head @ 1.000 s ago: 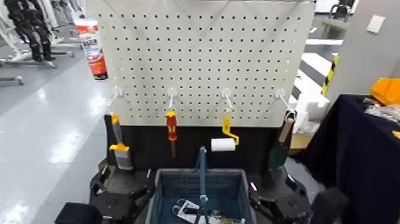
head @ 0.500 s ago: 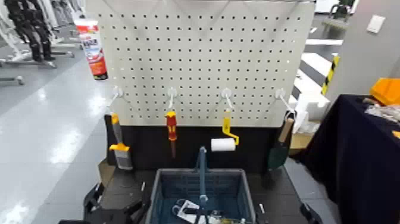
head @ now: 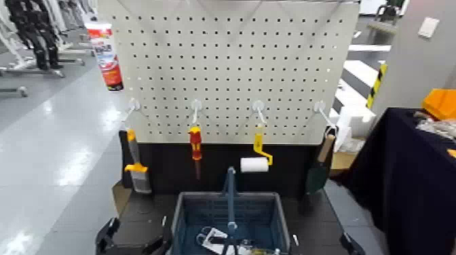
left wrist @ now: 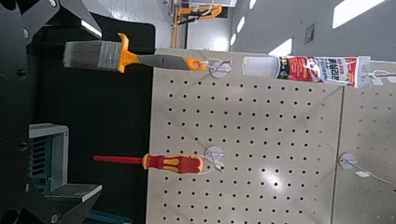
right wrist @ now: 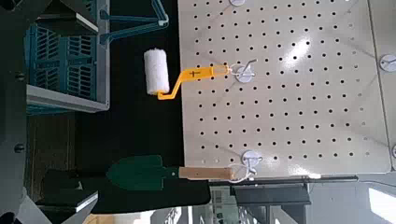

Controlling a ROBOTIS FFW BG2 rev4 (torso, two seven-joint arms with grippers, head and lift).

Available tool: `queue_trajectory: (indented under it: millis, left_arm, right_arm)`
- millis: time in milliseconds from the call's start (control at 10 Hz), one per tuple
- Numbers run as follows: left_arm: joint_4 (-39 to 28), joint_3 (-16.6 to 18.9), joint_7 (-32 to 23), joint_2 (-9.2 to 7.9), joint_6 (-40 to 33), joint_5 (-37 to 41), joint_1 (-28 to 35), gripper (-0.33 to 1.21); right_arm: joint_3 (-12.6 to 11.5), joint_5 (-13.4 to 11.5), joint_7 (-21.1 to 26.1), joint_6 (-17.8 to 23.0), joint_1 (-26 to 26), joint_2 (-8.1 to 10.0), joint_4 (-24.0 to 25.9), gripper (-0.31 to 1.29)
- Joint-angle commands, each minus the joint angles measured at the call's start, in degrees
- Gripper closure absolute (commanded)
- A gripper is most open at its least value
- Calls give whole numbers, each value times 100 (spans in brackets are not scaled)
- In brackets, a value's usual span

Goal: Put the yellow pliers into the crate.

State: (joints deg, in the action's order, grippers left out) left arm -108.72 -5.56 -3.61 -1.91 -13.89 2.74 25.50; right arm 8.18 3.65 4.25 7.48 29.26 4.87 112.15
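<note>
Lower left and lower right: left pincer (head: 137,239) and right pincer (head: 322,244), spread wide, empty, presumably for clearance around slotted plastic basket (head: 197,196), bottom centre. Yellow pliers: not identifiable, perhaps among packaged items (head: 217,237) inside.

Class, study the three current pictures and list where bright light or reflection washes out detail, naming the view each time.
Head view: white glare streaks the grey floor at left. Left wrist view: a pale bright patch on the pegboard, right of the screwdriver. Right wrist view: a similar bright spot high on the board.
</note>
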Motion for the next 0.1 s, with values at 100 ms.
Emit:
queue_trajectory:
  millis: [100]
  left_arm:
    - [-8, -15, 0, -3, 0, -1, -10, 15]
  right_arm:
    - [25, 30, 14, -186, -8, -13, 52, 8]
